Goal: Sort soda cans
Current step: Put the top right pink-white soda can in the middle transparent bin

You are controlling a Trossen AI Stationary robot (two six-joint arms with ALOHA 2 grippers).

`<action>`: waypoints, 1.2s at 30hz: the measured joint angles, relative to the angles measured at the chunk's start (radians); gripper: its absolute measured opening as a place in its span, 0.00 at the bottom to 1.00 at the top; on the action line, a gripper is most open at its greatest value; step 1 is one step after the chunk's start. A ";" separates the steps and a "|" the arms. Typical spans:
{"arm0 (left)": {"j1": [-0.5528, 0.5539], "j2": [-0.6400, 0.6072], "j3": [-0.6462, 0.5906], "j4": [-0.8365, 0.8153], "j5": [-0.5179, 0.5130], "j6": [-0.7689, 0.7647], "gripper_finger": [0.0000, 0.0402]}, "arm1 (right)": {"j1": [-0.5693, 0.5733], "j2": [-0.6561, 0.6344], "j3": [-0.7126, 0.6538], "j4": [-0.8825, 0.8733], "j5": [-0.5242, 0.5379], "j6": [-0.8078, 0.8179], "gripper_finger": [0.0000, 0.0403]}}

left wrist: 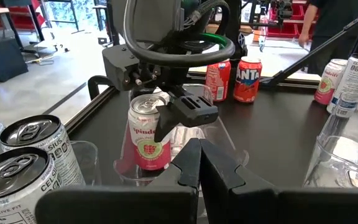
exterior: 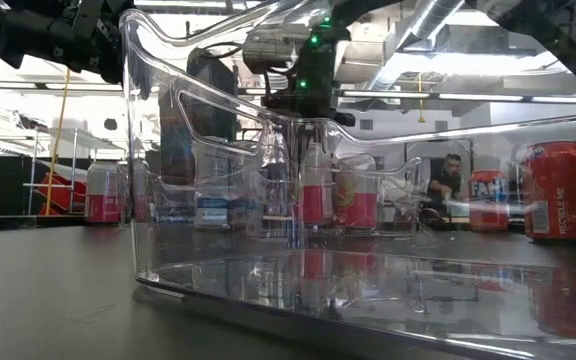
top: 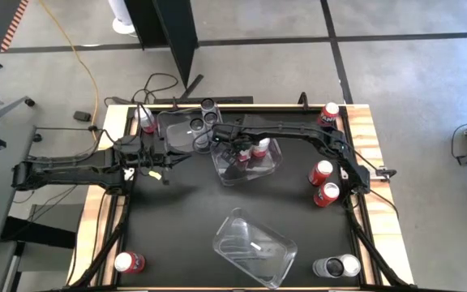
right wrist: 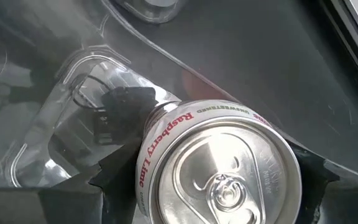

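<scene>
My right gripper (top: 248, 151) reaches in from the table's right over the clear middle bin (top: 232, 172) and is shut on a red-and-white soda can (left wrist: 149, 134), whose silver top (right wrist: 222, 171) fills the right wrist view. My left gripper (left wrist: 199, 163) is shut and touches nothing; it waits left of that bin (top: 162, 169). Other red soda cans stand on the table at the right edge (top: 321, 172), (top: 327, 193), the far right corner (top: 329, 113) and the near left corner (top: 128, 261). A silver can (top: 336, 266) stands near right. My right gripper pinches the red-and-white can by its upper side wall, just under the rim (right wrist: 157, 134), one finger (right wrist: 114, 171) on each side. The fingers come from above, pointing down. The can is upright inside the clear bin; whether its bottom rests on the bin floor I cannot tell.
A second clear bin (top: 169, 130) at the far left holds silver-and-white cans (top: 194, 123), and a third bin (top: 254, 247) lies near the table's near edge. A raised wooden rim (top: 363, 130) runs round the black table. People (exterior: 451, 178) show beyond the table.
</scene>
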 joint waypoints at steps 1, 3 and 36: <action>0.000 0.000 0.000 0.000 0.000 0.000 0.00 | 0.000 0.000 0.000 0.000 0.001 0.006 0.75; 0.000 0.000 0.000 0.000 0.000 0.000 0.00 | 0.000 0.000 0.000 0.000 0.002 0.015 0.75; 0.000 0.000 0.000 0.000 0.000 -0.003 0.00 | 0.005 -0.004 0.000 -0.026 0.003 -0.010 0.90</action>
